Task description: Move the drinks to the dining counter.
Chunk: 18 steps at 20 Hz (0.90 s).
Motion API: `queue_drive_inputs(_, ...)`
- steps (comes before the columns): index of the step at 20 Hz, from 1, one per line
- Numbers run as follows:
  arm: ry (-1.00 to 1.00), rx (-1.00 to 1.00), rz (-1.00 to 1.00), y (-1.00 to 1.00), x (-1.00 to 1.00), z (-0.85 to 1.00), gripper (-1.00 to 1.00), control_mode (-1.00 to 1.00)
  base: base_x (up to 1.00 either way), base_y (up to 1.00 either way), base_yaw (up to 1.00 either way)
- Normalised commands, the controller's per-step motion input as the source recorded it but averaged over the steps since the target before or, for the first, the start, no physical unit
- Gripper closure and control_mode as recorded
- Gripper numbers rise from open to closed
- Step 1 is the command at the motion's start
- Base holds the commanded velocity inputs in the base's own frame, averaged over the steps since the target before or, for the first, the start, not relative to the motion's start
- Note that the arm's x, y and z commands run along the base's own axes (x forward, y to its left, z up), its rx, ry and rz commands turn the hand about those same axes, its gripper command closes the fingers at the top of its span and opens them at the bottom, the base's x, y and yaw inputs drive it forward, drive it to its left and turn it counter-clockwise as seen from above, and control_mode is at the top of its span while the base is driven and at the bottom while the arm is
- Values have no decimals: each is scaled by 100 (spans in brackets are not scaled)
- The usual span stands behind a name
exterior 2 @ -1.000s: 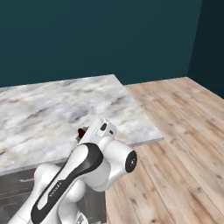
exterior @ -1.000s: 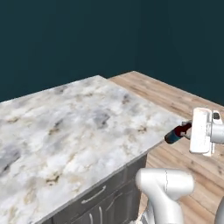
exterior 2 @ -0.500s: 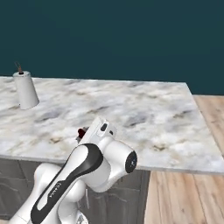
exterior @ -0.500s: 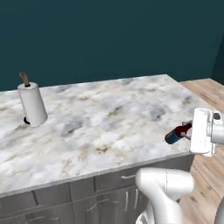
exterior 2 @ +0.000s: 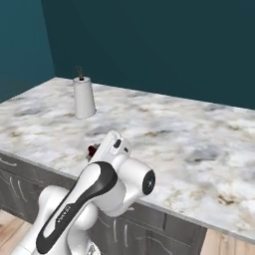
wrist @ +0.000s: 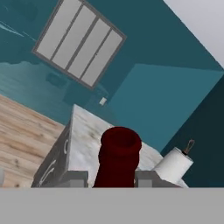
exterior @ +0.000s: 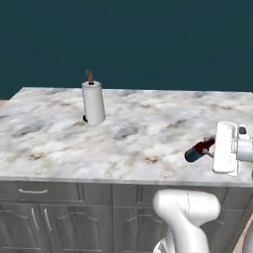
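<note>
The gripper (wrist: pixel 114 177) is clamping the slim dark bottle (exterior: pixel 198 149) between its two dark fingertips (wrist: pixel 74 178), one on each side of the neck. In the hand view the bottle's red neck (wrist: pixel 117 156) is rising straight up between them, a smooth dark-red cylinder ending in a round open rim. In the left base view the bottle is lying nearly horizontal, tilted slightly, its dark rounded base pointing left and away from the white hand (exterior: pixel 228 147), with the red part nearest the hand. It is hanging in the air over the near right part of the dining counter (exterior: pixel 133 143), not touching it. The hand is turning sideways, its flat white body standing on edge, while the thick white arm (exterior 2: pixel 94 196) with a dark stripe is bending up from below the counter's front edge.

The counter is a broad, flat white marble slab mottled with grey-brown veins, sitting over dark grey drawers (exterior: pixel 54 195) with thin pale handles. A white paper-towel roll (exterior: pixel 93 103) is standing upright on a dark base toward the far left, a brown spindle sticking out of its top, well apart from the bottle.
</note>
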Motion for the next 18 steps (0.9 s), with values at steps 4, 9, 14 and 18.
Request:
queue_drive_inputs(4, 0, 0, 0, 0, 0, 0, 100, 100, 46, -1, 13)
queue_drive_inputs(9, 0, 0, 0, 0, 0, 0, 100, 100, 57, -19, 1)
queue_drive_inputs(14, 0, 0, 0, 0, 0, 0, 100, 100, 56, -31, 0)
queue_drive_inputs(18, 0, 0, 0, 0, 0, 0, 100, 100, 37, -13, 0)
